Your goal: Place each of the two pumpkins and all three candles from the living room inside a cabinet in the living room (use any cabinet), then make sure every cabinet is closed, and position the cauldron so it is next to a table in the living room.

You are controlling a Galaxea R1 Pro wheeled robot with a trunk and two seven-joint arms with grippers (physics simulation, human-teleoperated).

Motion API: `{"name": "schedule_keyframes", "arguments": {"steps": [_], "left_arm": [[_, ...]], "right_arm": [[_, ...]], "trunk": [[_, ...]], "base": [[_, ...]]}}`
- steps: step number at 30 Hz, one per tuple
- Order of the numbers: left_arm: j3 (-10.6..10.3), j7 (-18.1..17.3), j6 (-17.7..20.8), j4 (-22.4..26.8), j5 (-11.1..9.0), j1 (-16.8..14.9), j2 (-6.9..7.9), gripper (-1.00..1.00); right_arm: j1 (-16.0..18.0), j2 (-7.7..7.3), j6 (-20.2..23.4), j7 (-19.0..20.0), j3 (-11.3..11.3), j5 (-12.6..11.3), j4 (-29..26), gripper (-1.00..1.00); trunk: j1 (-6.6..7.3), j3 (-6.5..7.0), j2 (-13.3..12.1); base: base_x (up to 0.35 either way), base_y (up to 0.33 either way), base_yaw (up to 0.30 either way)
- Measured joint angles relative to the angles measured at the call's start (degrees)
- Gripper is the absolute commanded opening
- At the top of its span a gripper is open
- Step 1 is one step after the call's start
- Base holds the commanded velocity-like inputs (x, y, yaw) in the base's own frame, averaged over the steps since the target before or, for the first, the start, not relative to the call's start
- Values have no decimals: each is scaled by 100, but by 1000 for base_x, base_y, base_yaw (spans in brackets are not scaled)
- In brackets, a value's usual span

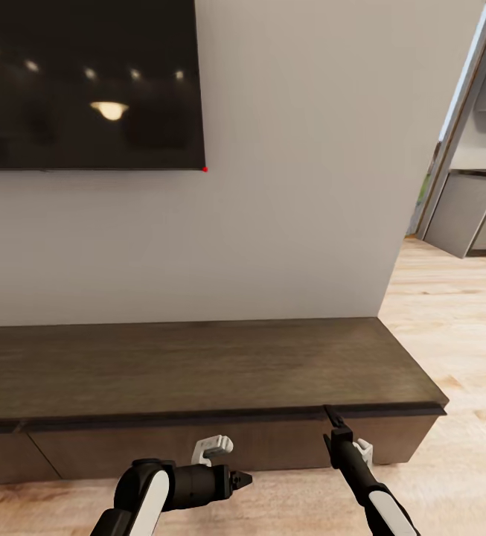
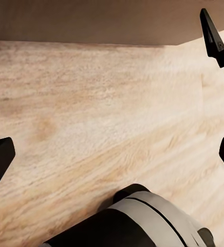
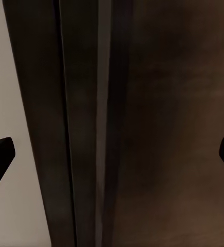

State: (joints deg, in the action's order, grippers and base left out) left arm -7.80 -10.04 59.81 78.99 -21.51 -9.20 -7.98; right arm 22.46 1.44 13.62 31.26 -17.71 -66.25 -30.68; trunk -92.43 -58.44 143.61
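Right gripper (image 1: 333, 414) spread wide, empty, tip at cabinet (image 1: 198, 365) top edge, left gripper (image 1: 244, 480) spread, empty.

The cabinet (image 1: 198, 365) runs off the head view at 9 o'clock, its left end unseen. The wall screen (image 1: 86, 82) is cropped at 12 and 9 o'clock.

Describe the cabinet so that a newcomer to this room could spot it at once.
Find the big black TV on the pale wall. Directly below it, along the wall's foot, runs the cabinet: long, low, dark-brown wood with flat handleless fronts, standing on the light plank floor. It is the one dark furniture piece against that wall.
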Motion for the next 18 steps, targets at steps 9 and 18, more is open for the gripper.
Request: {"name": "schedule_keyframes", "arguments": {"steps": [9,18], "left_arm": [[-9,0,-6,-1,0,0,0,100],[-9,0,-6,0,0,0,0,100]], "right_arm": [[0,0,1,0,0,0,0,100],[-2,-1,-29,-20,-7,60,8,-100]], "trunk": [[0,0,0],[-1,-1,-1]], "base": [[26,0,0],[0,0,0]]}}
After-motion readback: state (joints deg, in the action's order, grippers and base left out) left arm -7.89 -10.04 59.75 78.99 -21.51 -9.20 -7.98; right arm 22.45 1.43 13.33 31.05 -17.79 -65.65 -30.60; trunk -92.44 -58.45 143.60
